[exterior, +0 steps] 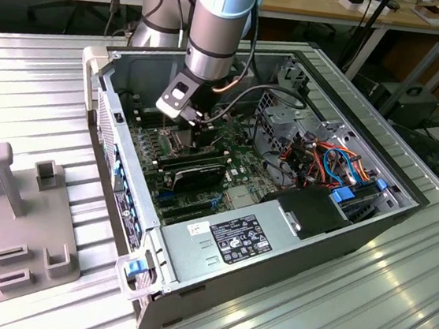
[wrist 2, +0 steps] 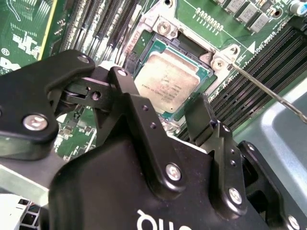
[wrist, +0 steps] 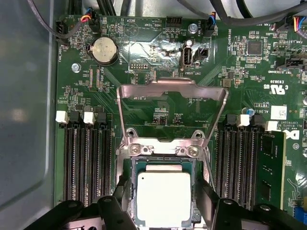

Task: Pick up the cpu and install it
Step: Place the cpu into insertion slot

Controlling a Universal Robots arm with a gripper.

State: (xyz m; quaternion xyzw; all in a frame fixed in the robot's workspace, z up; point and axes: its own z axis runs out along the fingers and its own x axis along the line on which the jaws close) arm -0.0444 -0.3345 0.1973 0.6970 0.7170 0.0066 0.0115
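Observation:
The cpu [wrist: 164, 199] [wrist 2: 168, 81], a small square chip with a silvery top, lies flat in the socket on the green motherboard [wrist: 158, 57]. My gripper [wrist: 164, 207] [wrist 2: 160, 93] hangs just above it, open. Its black fingers [wrist: 121, 191] [wrist 2: 204, 112] stand on two opposite sides of the chip, each with a small gap to the chip's edge. The hinged metal socket frame [wrist: 171, 110] is swung up and open behind the chip. In the exterior view the gripper [exterior: 196, 126] reaches down into the open computer case [exterior: 274, 242].
Memory slots [wrist: 86, 163] run on both sides of the socket. A thin metal lever [wrist 2: 268, 91] sticks out beside it. A long black card [exterior: 195, 174], bundled cables [exterior: 323, 156] and a power supply [exterior: 234, 242] fill the case. A grey fixture [exterior: 15, 220] stands at the exterior view's left.

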